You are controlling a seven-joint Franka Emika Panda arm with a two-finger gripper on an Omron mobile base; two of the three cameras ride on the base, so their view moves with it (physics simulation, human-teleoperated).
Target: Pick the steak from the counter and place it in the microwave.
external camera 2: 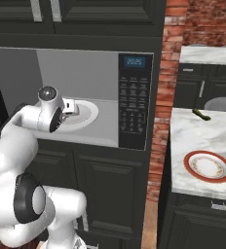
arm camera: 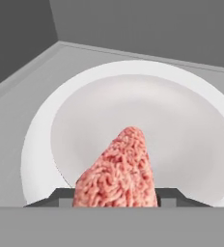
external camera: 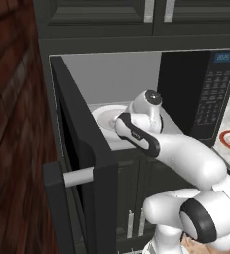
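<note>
Steak (arm camera: pixel 118 171) sits pinched in my pincer (arm camera: pixel 116 197) at 6 o'clock, over the microwave (arm camera: pixel 32 72) turntable (arm camera: pixel 133 91).

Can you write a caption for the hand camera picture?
Pincer holding the steak over the microwave's white turntable.

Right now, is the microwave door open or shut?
Open. The microwave door swings out to the left, baring the grey inside and the white turntable, where the hand holds the steak.
</note>
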